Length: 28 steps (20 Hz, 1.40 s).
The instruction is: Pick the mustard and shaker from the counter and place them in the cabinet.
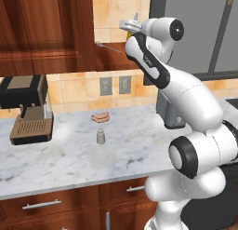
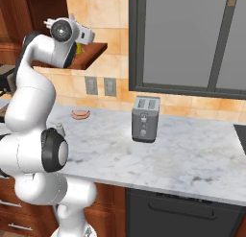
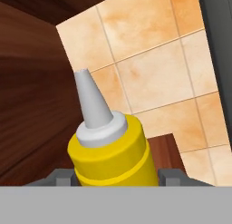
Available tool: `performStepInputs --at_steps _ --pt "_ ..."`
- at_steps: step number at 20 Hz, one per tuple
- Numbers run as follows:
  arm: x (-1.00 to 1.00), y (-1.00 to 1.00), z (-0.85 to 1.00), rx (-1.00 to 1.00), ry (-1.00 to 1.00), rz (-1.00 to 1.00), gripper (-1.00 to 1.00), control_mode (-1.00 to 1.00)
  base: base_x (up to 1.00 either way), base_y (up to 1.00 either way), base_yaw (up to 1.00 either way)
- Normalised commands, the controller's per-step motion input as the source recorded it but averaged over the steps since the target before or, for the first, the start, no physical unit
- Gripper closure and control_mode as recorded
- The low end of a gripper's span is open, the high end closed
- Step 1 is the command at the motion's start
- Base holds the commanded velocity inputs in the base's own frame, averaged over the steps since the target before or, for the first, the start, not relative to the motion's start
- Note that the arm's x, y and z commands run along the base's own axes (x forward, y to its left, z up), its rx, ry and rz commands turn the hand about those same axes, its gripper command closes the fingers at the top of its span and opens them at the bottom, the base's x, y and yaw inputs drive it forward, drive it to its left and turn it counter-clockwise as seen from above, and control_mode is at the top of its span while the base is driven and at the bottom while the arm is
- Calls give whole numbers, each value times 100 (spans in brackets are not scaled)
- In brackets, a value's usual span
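My gripper (image 3: 117, 177) is raised to the open cabinet (image 1: 46, 33) and is shut on the mustard (image 3: 111, 150), a yellow squeeze bottle with a pale grey nozzle. A dark finger shows on each side of the bottle. The mustard (image 1: 129, 36) sits at the hand, above the front end of the cabinet's wooden shelf (image 2: 89, 55); whether it touches the shelf I cannot tell. In the right base view a sliver of the mustard (image 2: 79, 49) shows behind the wrist. The small grey shaker (image 1: 100, 136) stands upright on the marble counter (image 1: 60, 166), far below the hand. The arm partly hides the shaker (image 2: 59, 129).
A pink flat food piece (image 1: 100, 117) lies behind the shaker. A brown coffee machine (image 1: 28, 108) stands at the counter's left, and a grey toaster (image 2: 145, 118) to the right. A dark-framed window (image 2: 192, 39) fills the wall right of the cabinet. Drawers with metal handles (image 1: 42, 205) run below.
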Motion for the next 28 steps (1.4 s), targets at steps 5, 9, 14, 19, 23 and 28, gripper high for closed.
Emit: performStepInputs --at_steps 5,9,14,19,23,28 --pt "0 0 -2 -1 0 0 100 -100 0 0 0" --pt "6 -2 -7 -2 0 0 100 -100 0 0 0" --pt "8 -5 -12 -3 0 0 100 -100 0 0 0" --pt "11 -5 -15 -4 0 0 100 -100 0 0 0" --pt "21 -1 -10 -2 0 0 100 -100 0 0 0" --pt "34 0 -5 0 0 0 100 -100 0 0 0"
